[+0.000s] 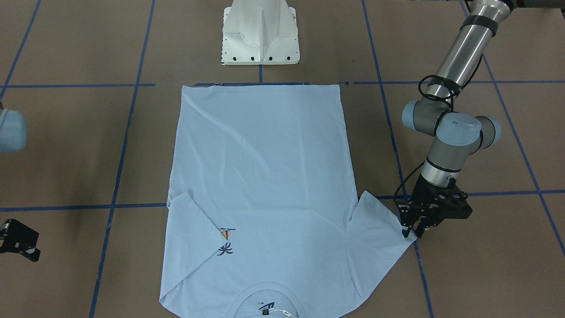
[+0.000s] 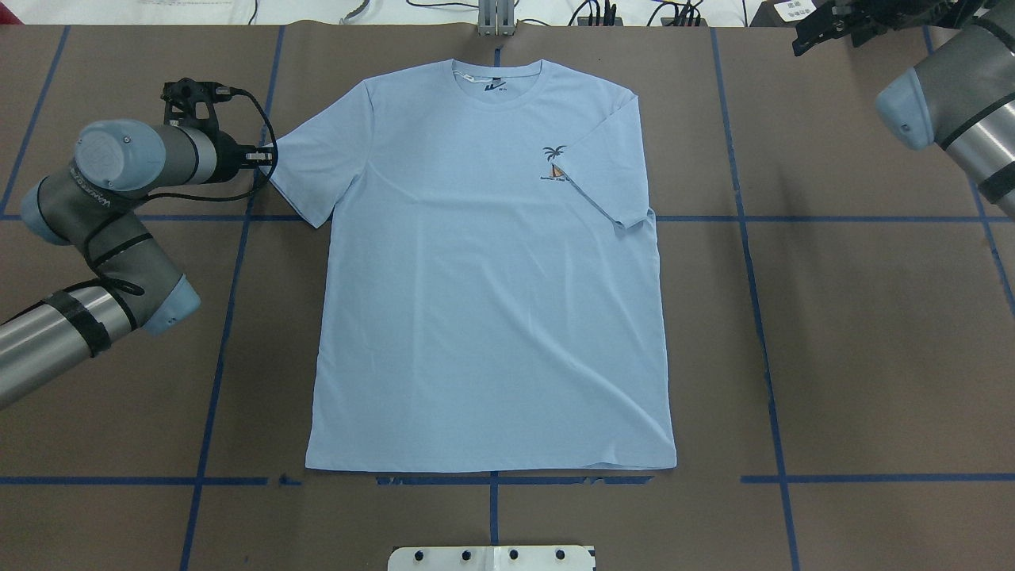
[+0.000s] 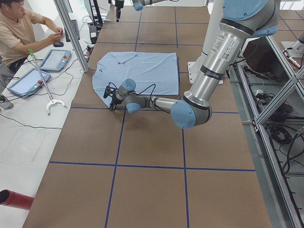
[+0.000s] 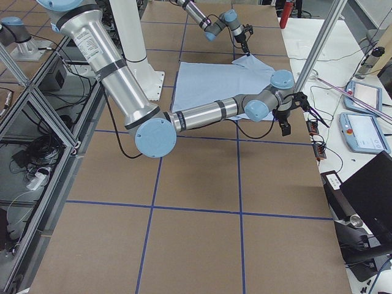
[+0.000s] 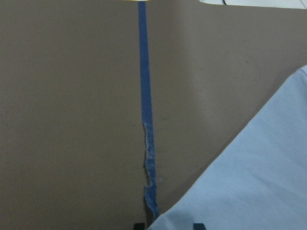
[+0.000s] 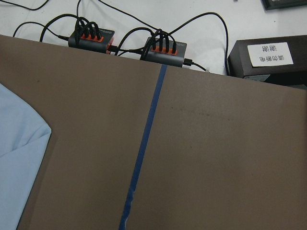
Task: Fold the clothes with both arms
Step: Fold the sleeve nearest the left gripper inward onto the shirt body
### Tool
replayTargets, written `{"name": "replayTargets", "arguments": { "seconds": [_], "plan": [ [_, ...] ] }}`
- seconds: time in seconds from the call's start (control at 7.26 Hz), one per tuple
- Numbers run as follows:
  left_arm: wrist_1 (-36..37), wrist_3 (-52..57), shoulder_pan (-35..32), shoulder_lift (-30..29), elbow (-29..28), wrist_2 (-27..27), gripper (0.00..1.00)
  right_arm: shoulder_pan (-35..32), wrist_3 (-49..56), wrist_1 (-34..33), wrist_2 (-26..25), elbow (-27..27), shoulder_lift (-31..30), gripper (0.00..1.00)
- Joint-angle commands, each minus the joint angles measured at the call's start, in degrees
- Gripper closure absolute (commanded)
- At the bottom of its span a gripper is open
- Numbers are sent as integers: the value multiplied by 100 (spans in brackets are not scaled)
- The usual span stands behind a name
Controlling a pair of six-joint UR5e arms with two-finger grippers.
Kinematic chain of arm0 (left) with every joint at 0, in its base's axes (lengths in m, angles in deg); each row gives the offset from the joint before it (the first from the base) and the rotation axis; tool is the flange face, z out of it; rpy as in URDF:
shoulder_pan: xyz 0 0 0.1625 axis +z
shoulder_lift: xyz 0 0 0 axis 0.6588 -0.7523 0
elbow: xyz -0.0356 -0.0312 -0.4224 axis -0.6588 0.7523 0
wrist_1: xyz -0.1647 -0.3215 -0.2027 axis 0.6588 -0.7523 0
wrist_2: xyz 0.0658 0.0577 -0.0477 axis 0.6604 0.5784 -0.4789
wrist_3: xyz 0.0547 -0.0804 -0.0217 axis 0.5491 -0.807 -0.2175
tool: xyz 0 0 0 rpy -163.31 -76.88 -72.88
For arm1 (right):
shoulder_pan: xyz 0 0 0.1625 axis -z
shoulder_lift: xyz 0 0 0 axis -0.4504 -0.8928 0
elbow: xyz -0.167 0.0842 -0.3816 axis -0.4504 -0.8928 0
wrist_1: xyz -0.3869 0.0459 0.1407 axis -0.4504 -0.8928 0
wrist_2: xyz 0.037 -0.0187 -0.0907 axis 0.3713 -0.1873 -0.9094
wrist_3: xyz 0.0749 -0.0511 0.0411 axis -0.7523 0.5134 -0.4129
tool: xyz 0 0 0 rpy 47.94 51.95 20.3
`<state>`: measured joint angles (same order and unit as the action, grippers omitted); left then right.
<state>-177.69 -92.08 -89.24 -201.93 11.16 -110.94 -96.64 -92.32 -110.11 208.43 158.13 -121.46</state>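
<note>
The light blue T-shirt (image 2: pixel 492 277) lies flat, front up, collar at the far edge. Its sleeve on my right (image 2: pixel 610 174) is folded inward, its edge touching the palm tree print (image 2: pixel 555 155). The other sleeve (image 2: pixel 317 166) is spread out. My left gripper (image 1: pixel 410 232) is low at that sleeve's outer edge. In the left wrist view its fingertips (image 5: pixel 139 225) stand slightly apart, open, with the sleeve corner (image 5: pixel 254 182) between them. My right gripper (image 1: pixel 17 240) hovers open off the shirt near the far right corner. A bit of shirt (image 6: pixel 19 163) shows in its wrist view.
The white pedestal base (image 1: pixel 260 35) stands just behind the shirt's hem. Blue tape lines (image 2: pixel 753 238) grid the brown table. Power strips with cables (image 6: pixel 91 36) lie past the far edge. A seated person (image 3: pixel 19 28) and tablets (image 3: pixel 54 59) are beyond it.
</note>
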Motion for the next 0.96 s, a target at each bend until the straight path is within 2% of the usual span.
{"name": "replayTargets", "arguments": {
  "seconds": [0.0,0.41,0.69,0.83],
  "plan": [
    [4,16,4,3,8,0,100,8,0,0,-5,0,-9,0],
    [266,-2,4,-164,289,26,100,0,0,0,-5,0,0,0],
    [1639,-19,283,-742,613,411,100,0,-9,0,-5,8,0,0],
    [2030,-63,390,-1005,641,474,100,0,-9,0,-5,8,0,0]
  ]
}}
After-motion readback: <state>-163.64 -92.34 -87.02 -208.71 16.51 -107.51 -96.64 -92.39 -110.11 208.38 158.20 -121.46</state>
